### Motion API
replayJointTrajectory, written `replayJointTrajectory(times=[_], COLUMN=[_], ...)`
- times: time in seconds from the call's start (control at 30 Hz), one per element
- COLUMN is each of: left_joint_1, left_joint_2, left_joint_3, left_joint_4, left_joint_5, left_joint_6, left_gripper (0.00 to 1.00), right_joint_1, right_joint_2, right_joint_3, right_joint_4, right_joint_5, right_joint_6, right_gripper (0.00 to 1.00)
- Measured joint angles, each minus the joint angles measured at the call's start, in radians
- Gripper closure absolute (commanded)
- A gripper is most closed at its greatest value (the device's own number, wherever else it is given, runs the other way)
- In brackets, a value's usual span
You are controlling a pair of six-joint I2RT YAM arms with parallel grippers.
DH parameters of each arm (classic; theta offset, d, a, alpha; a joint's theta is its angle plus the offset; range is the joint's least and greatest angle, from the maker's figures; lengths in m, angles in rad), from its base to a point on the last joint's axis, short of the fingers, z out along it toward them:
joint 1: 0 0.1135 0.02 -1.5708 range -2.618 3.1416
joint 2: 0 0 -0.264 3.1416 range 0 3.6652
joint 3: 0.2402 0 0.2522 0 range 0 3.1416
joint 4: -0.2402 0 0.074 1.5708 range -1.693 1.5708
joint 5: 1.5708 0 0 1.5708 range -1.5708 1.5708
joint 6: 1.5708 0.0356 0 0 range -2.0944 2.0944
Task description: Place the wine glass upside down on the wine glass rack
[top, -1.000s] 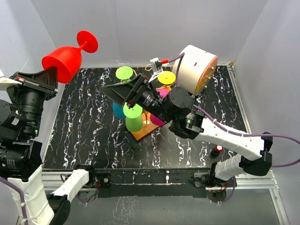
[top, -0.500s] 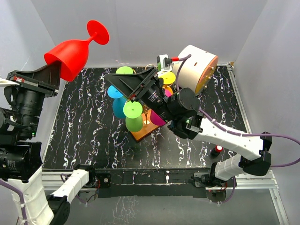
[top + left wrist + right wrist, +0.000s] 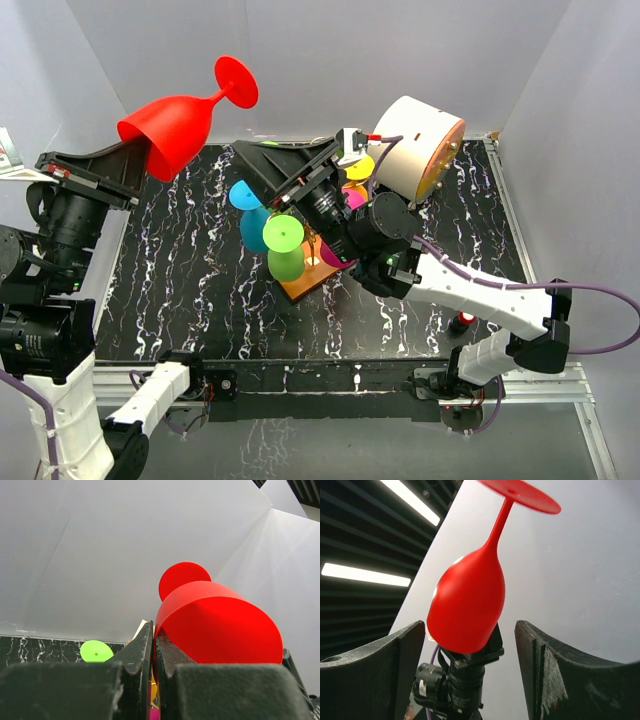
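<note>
The left gripper [image 3: 154, 636] pinches the bowl wall of the red wine glass [image 3: 176, 124], foot upward, just ahead of the right gripper [image 3: 265, 165] and its spread jaws, likely a handover before the rack [image 3: 303, 282].

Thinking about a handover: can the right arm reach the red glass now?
Probably yes: the open right gripper faces the red glass, its stem bare beyond the left gripper, nothing showing between them.
</note>
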Motion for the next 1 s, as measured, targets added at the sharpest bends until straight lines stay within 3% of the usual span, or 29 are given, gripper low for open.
replayJointTrajectory(times=[0.23, 0.57, 0.83, 0.97, 1.0], left_joint_1=[-0.007, -0.027, -0.031, -0.032, -0.032], left_joint_2=[-0.020, -0.030, -0.032, -0.034, -0.034], left_joint_3=[-0.031, -0.084, -0.114, -0.116, -0.116], left_joint_4=[0.034, 0.085, 0.110, 0.119, 0.124], left_joint_5=[0.057, 0.127, 0.159, 0.173, 0.177], left_joint_6=[-0.011, -0.011, -0.019, -0.021, -0.021], left_gripper=[1.00, 1.00, 1.00, 1.00, 0.95], right_joint_1=[0.000, 0.000, 0.000, -0.001, 0.000], right_joint_2=[0.069, 0.141, 0.141, 0.140, 0.140], right_joint_3=[0.103, 0.236, 0.241, 0.229, 0.226], right_joint_4=[-0.019, -0.105, -0.122, -0.092, -0.084], right_joint_5=[0.138, 0.261, 0.285, 0.297, 0.300], right_joint_6=[0.062, 0.105, 0.131, 0.130, 0.130], right_gripper=[0.33, 0.54, 0.78, 0.96, 1.00])
